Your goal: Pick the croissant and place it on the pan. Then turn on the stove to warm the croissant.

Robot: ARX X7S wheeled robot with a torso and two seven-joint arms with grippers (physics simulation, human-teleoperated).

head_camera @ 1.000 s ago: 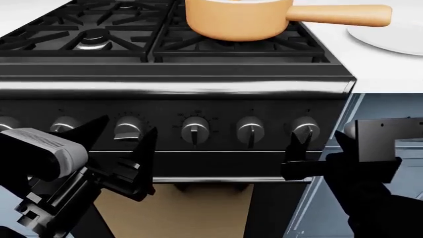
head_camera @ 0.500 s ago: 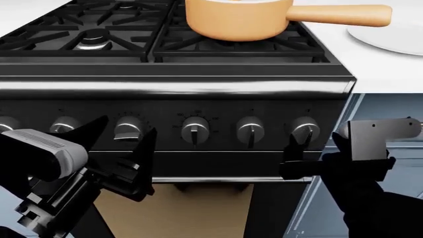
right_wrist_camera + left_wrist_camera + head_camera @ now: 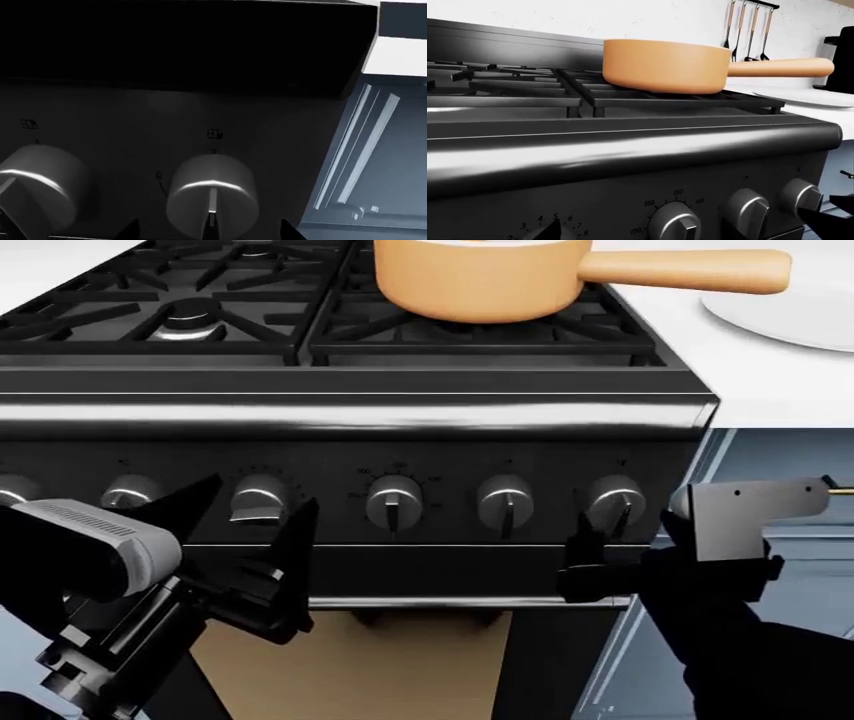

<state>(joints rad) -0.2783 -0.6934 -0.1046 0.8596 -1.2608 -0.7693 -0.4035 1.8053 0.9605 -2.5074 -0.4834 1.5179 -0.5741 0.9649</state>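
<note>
Presently the work appears to stand at the second step, turning on the large black gas stove (image 3: 400, 390) with iron grates. The orange-tan saucepan with white interior and long rounded handle (image 3: 487, 280) sits on the front right burner, toward one o'clock in the head view. The croissant cannot be seen in any view; the pan's inside is hidden, so whether the pastry lies in it cannot be confirmed.

The right pincer (image 3: 594, 550) is low in front of the control panel, toward four o'clock in the head view, just below the rightmost silver-black knob (image 3: 615, 502). Its dark fingers stand apart, released, holding nothing. The right wrist view shows that knob (image 3: 212, 196) close ahead, centred between the finger edges, its marker line pointing straight down. Contact cannot be told.

The left pincer (image 3: 247, 545) hangs toward eight o'clock, fingers spread wide and empty, near a knob (image 3: 258, 502) further left.

In judgement, the next move calls for the right pincer to advance and rise slightly until its fingers bracket the rightmost knob, clench on it, then rotate. Which knob governs the pan's burner cannot be read from the panel.
</note>
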